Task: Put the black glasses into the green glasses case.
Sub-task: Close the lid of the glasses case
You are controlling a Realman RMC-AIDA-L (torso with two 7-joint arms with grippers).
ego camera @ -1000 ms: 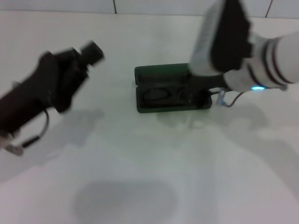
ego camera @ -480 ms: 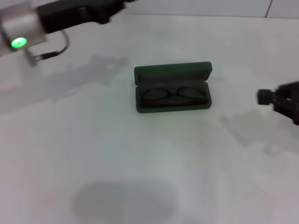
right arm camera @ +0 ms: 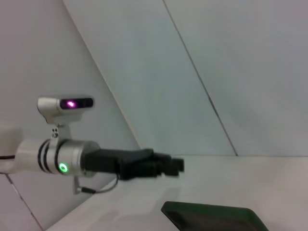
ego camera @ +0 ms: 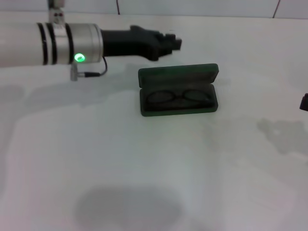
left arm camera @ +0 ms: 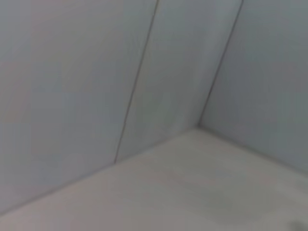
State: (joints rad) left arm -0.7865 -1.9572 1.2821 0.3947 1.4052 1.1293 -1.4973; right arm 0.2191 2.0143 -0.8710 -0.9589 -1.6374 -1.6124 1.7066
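A bare lab-like test bench: plain white table (ego camera: 144,168), pale panelled walls (right arm camera: 231,72) close behind.

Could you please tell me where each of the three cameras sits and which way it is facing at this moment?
Head view: looks down at the table; the black glasses lie in the open green glasses case; left gripper behind it, right gripper at the edge.
Left wrist view: faces wall and table corner; no body shows.
Right wrist view: faces across the table at the left gripper and case lid, shared with the head view.
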